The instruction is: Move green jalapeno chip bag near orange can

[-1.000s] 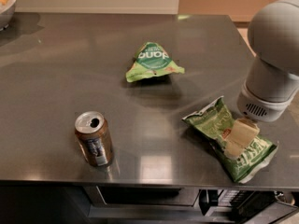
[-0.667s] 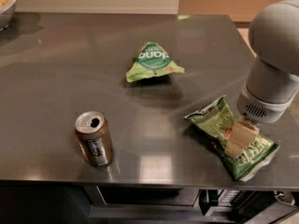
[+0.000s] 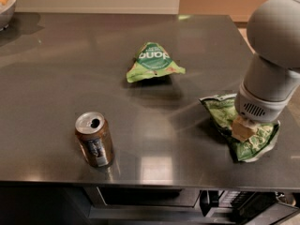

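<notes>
One tool (image 3: 243, 129) over diagonal bag (image 3: 219, 114).

The arm (image 3: 276, 55) is showing rounded pale-grey shells, a slotted collar (image 3: 255, 109), and a tan pincer (image 3: 243, 129) at the near right.

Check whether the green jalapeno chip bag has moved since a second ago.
Yes, slightly: the green jalapeno chip bag has drawn its can-side tip in, away from the orange can, toward the hand over it.

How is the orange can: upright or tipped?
Upright: orange can has its top up. End effector is at the green jalapeno chip bag.
</notes>
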`<state>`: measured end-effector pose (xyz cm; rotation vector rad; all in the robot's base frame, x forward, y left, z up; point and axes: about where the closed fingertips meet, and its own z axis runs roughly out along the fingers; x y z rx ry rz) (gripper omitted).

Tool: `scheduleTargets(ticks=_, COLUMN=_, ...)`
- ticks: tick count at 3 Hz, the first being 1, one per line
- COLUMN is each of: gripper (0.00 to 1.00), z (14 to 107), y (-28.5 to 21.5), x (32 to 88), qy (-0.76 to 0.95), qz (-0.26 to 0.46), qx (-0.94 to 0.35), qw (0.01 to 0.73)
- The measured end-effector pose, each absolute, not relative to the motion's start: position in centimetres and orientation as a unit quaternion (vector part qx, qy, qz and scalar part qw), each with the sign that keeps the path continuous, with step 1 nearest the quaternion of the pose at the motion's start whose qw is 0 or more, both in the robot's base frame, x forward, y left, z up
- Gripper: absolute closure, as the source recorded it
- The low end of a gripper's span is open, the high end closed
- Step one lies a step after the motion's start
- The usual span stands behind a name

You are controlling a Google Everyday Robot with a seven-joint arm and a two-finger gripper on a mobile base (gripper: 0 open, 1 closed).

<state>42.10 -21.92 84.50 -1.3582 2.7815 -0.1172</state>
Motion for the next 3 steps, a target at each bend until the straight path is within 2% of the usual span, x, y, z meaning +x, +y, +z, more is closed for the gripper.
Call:
scheduleTargets(ticks=1, gripper=1.0, z=86.0, y=-18.3, x=42.5, qy=0.884, qz=-0.004, qx=-0.467, qw=0.033)
scheduleTargets(ticks=3, gripper=1.0, z=88.8, y=-10.0, x=41.4, qy=0.843, qz=0.087, qx=-0.529, qw=0.049)
